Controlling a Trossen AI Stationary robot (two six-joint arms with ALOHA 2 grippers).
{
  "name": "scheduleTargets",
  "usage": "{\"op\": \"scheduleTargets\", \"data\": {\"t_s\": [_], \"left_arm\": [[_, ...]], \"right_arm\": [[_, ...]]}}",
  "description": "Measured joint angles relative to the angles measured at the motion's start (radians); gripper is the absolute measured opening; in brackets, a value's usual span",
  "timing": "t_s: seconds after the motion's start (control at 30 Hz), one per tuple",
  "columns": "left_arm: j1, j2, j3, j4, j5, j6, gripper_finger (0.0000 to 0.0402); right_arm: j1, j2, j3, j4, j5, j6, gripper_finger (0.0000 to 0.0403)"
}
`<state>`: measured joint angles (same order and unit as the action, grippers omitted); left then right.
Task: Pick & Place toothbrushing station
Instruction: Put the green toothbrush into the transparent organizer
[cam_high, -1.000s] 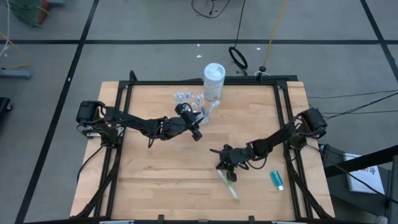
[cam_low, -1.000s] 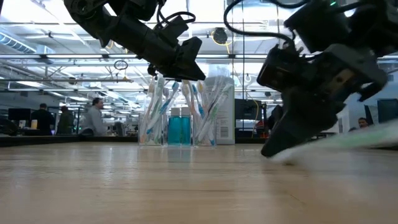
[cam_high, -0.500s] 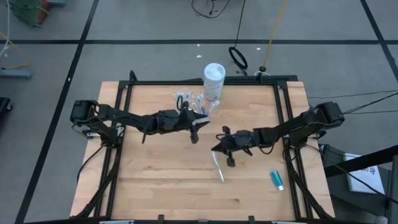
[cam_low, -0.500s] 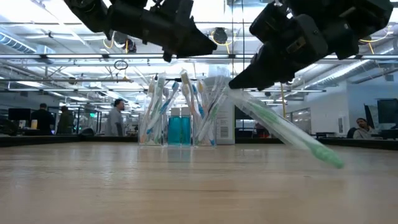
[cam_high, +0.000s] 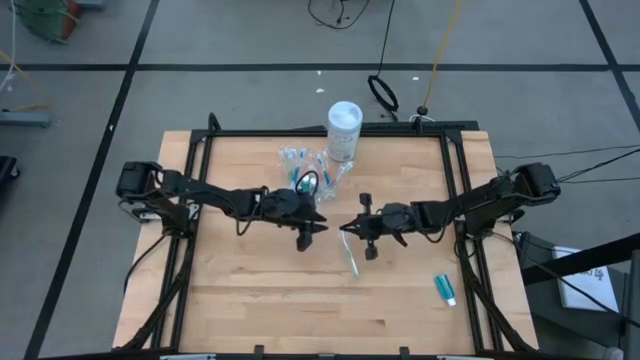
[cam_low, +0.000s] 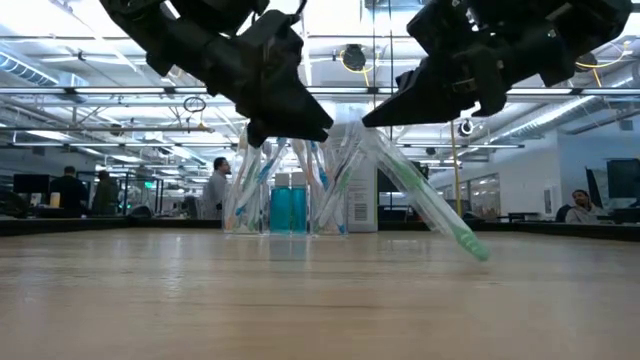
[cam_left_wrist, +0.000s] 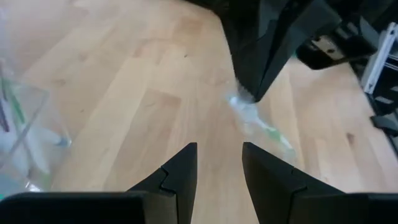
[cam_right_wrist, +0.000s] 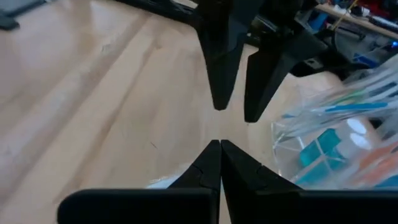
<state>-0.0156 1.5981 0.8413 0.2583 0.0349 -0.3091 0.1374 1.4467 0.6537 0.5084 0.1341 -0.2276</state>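
One brush: a slim pale green toothbrush (cam_high: 349, 258) in clear wrap, slanting from the right gripper (cam_high: 345, 229) down toward the table (cam_high: 250, 310), in front of the cup (cam_high: 318, 168).
Cup: clear, packed with pastel brushes and blue tubes, beside the white container (cam_high: 343, 130).
Right jaws: pinched shut on the brush's top end.
Left gripper (cam_high: 307, 240): jaws narrowly apart, empty, facing the right gripper.
Stray tube (cam_high: 445, 288): blue, far right of the cup.
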Motion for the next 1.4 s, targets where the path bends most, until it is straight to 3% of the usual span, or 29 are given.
{"op": "scheduleTargets", "data": {"t_s": [0.27, 0.47, 0.73, 1.0, 1.1, 1.4], "left_arm": [[-0.035, 0.049, 0.001, 0.037, 0.016, -0.044, 0.0134], [-0.035, 0.150, 0.000, 0.211, -0.004, -0.120, 0.0158], [-0.028, 0.205, 0.001, 0.385, -0.011, -0.095, 0.0185], [-0.016, 0.210, 0.001, 0.416, -0.041, -0.059, 0.0185], [-0.015, 0.210, 0.001, 0.414, -0.019, -0.059, 0.0163], [-0.015, 0.210, 0.001, 0.384, 0.036, -0.029, 0.0045]], "right_arm": [[-0.028, 0.000, 0.000, 0.062, -0.003, -0.058, 0.0000], [-0.039, 0.000, 0.001, 0.102, -0.003, -0.089, 0.0000], [-0.039, 0.000, 0.001, 0.106, -0.003, -0.103, 0.0000], [-0.040, 0.000, 0.001, 0.158, -0.003, -0.107, 0.0000], [-0.040, 0.000, 0.001, 0.174, -0.001, -0.106, 0.0000], [-0.040, 0.000, 0.001, 0.168, -0.003, -0.045, 0.0000]]}}
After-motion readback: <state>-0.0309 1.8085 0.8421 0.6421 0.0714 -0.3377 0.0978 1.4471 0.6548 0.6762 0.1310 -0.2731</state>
